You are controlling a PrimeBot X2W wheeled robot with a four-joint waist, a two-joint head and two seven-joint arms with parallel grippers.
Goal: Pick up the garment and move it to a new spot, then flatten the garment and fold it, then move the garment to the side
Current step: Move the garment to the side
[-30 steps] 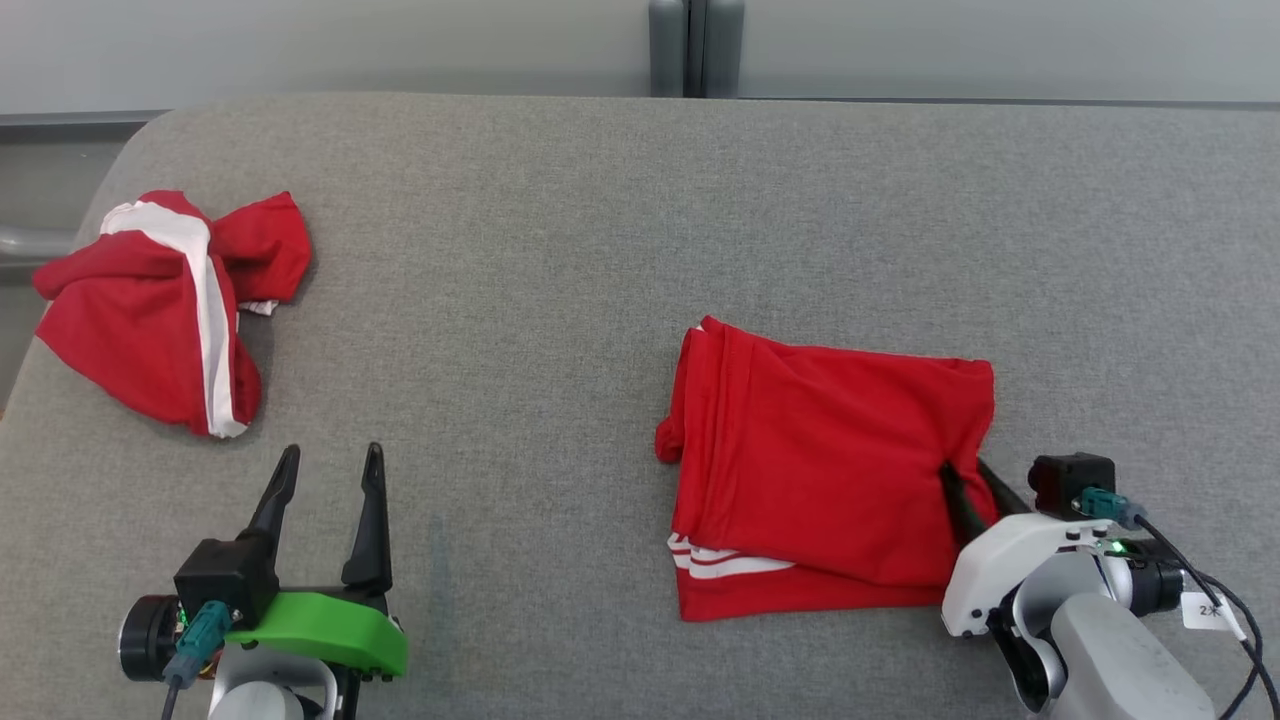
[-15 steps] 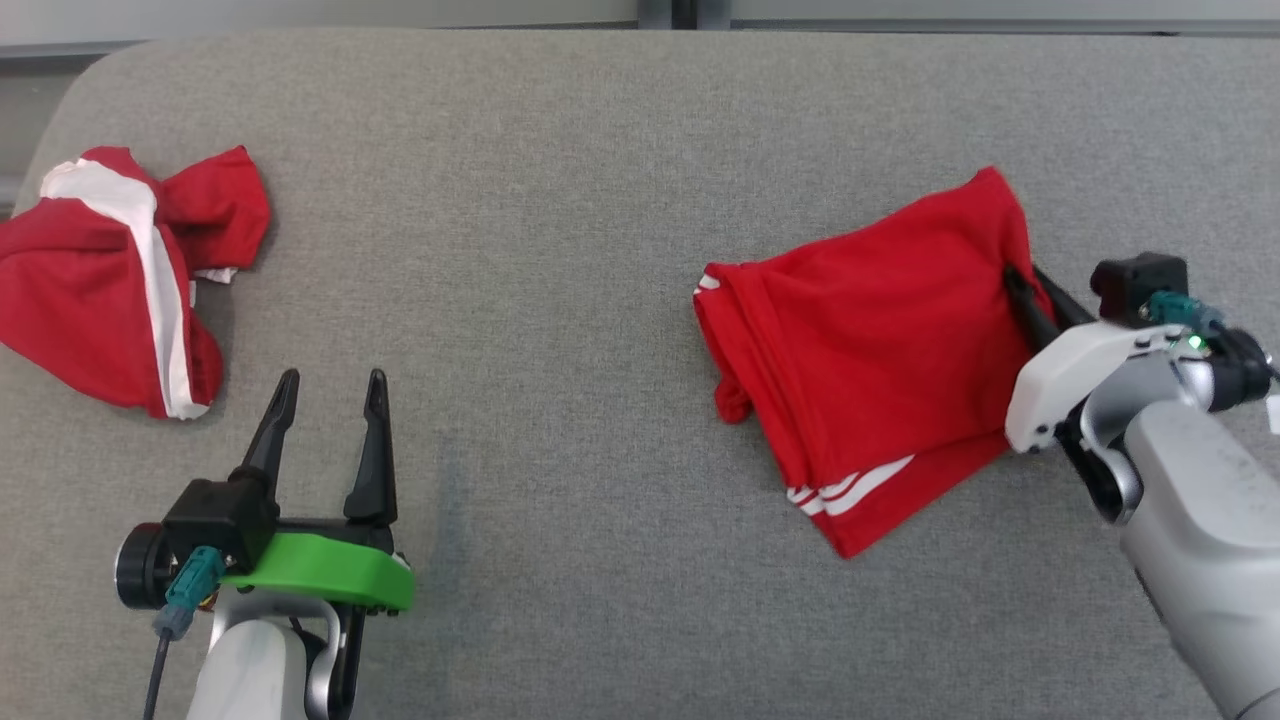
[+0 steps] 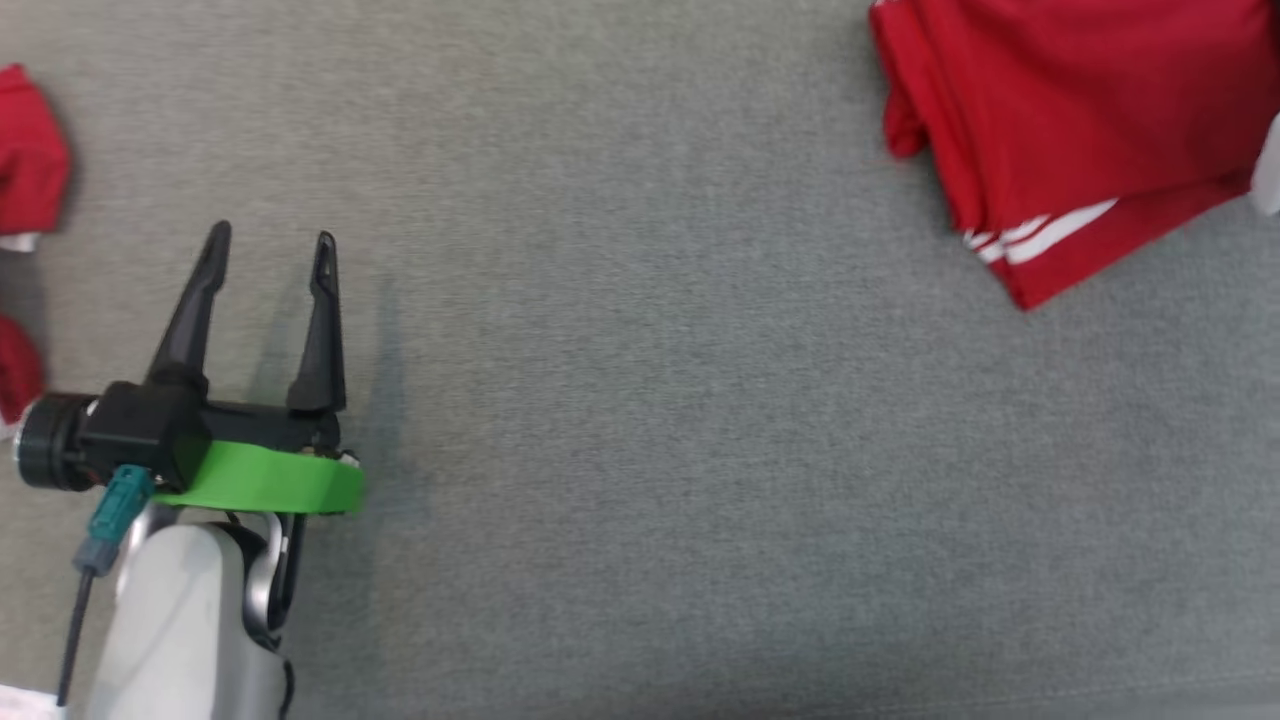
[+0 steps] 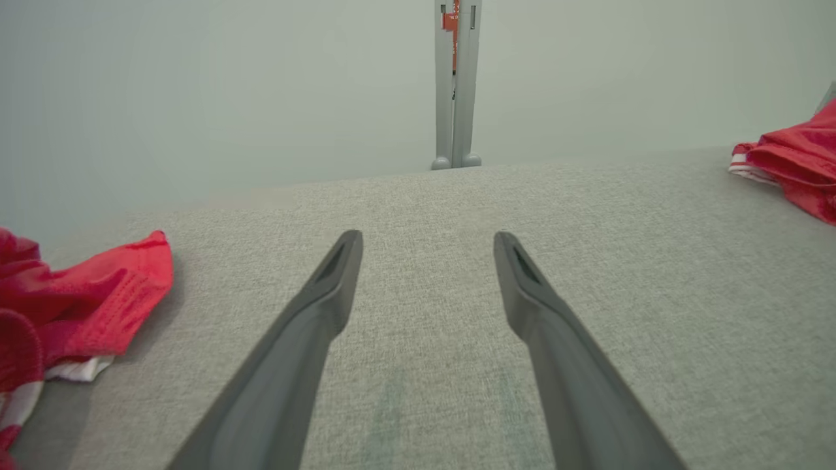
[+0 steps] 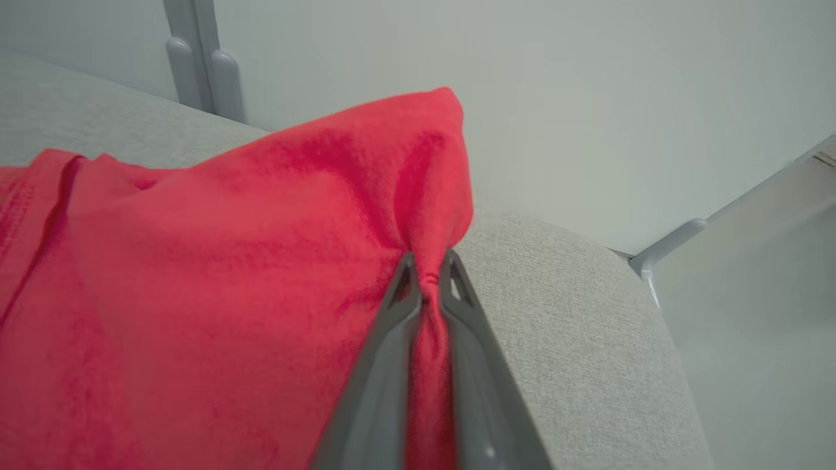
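The garment (image 3: pixel 1060 120) is a folded red piece with white stripes, lying at the top right of the head view on the grey surface. It shows again at the far right of the left wrist view as the garment (image 4: pixel 790 163). In the right wrist view my right gripper (image 5: pixel 428 274) is shut on a bunched edge of the garment (image 5: pixel 215 281), cloth pinched between both fingers. My left gripper (image 3: pixel 268 248) rests open at the lower left above bare surface, nothing between its fingers, and appears as the left gripper (image 4: pixel 428 241) in its own wrist view.
A second red and white garment (image 4: pixel 72 307) lies crumpled at the left, its edge at the head view's left border (image 3: pixel 25 160). The grey padded surface (image 3: pixel 640 450) ends at a rounded corner near the right gripper (image 5: pixel 627 261). A grey post (image 4: pixel 457 85) stands behind.
The head camera has tilted down and turned, shifting the whole picture. My right gripper closed on the garment's edge and dragged it up and to the right. The left gripper stayed open.
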